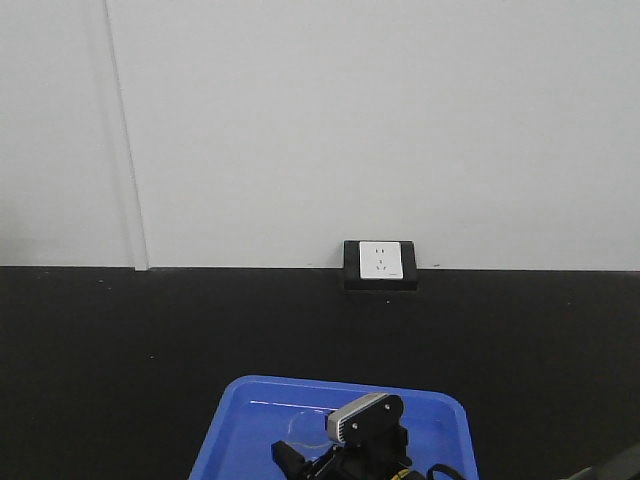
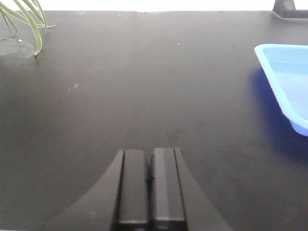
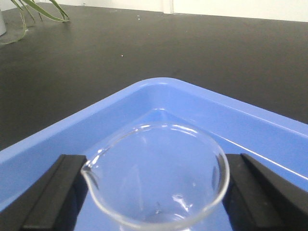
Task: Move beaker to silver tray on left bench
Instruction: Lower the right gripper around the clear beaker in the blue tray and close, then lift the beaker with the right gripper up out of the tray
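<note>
A small clear glass beaker point(image 3: 159, 178) with a pour spout stands inside a blue plastic tray point(image 3: 163, 84). My right gripper point(image 3: 156, 163) straddles it: one black finger touches the spout side, the other touches the opposite rim, so it is shut on the beaker. From the front, the beaker point(image 1: 300, 428) shows only faintly, beside the right arm's wrist camera point(image 1: 365, 415). My left gripper point(image 2: 149, 154) hovers over bare black countertop point(image 2: 144, 86), left of the blue tray point(image 2: 284, 72), its fingers pressed together with nothing between them. The silver tray is out of view.
A black wall socket box point(image 1: 380, 262) sits where the countertop meets the white wall. Green plant leaves point(image 2: 29, 19) hang over the far left of the counter, also visible from the right wrist point(image 3: 38, 9).
</note>
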You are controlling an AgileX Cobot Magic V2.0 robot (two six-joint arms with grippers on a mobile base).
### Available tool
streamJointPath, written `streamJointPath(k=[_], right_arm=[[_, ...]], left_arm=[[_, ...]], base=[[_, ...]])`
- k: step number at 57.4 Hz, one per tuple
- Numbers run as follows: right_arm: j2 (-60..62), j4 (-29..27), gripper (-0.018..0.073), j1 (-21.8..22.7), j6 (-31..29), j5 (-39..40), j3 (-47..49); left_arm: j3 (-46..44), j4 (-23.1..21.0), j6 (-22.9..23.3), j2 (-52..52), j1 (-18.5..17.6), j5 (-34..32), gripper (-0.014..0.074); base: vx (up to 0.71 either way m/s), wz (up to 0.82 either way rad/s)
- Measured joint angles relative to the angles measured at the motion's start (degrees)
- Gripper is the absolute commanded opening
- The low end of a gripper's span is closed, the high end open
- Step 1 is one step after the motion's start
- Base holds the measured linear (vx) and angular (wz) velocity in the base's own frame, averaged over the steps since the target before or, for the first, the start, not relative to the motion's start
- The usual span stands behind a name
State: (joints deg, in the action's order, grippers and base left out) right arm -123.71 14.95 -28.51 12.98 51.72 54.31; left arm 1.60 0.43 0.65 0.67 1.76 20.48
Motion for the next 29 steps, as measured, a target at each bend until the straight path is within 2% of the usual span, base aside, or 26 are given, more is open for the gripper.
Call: streamJointPath(k=[6,10,11,16,24,29], right_arm=[[-0.05,0.0,0.0572,0.0,0.0,-0.46,0.13],[-0.05,0.0,0.0536,0.0,0.0,-0.51,0.18],[-0.05,0.0,0.0407,0.0,0.0,-0.74,0.18],[-0.05,0.0,0.0268,0.0,0.0,-0.78,0.18],[-0.05,0.0,-0.002,0.0,0.0,-0.72,0.18],[-0.05,0.0,-0.0014,0.0,0.0,-0.48,0.18]], left_arm=[[0.0,0.0,0.0,0.0,0.0,0.0,0.0001],[0.0,0.0,0.0,0.0,0.0,0.0,0.0001],[0.0,0.0,0.0,0.0,0.0,0.0,0.0001],[0.0,0.0,0.0,0.0,0.0,0.0,0.0001],[0.0,0.0,0.0,0.0,0.0,0.0,0.0001],[0.0,0.0,0.0,0.0,0.0,0.0,0.0001]], base=[[0.0,0.0],[0.0,0.0],[0.0,0.0],[0.0,0.0],[0.0,0.0],[0.0,0.0]])
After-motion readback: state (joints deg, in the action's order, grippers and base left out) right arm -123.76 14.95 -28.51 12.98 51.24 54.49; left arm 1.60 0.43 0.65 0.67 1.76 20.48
